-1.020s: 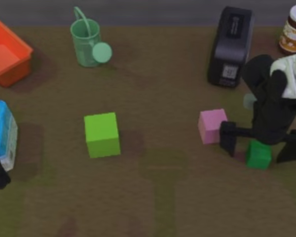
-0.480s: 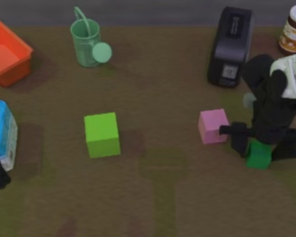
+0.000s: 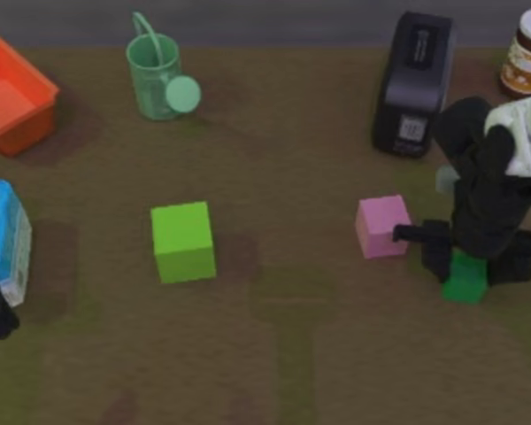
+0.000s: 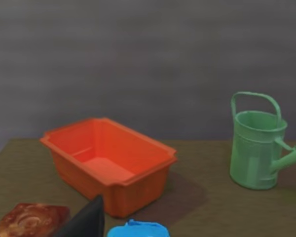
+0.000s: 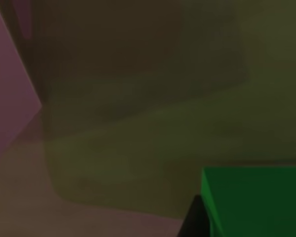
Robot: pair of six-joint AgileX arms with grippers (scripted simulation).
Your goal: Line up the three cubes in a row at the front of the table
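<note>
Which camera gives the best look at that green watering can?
The left wrist view: the watering can stands in side profile there, with handle, body and spout all clear. The top view shows it from above, near the table's back edge. The right wrist view shows none of it.

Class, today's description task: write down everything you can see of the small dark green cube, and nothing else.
The small dark green cube is a plain, solid-coloured block with flat matte faces and sharp edges, the smallest of the three. It sits on the table at the right side, beside the pink cube but apart from it. The right gripper is over it, covering its upper part from above, with dark fingers on either side. In the right wrist view one green face shows close up.
</note>
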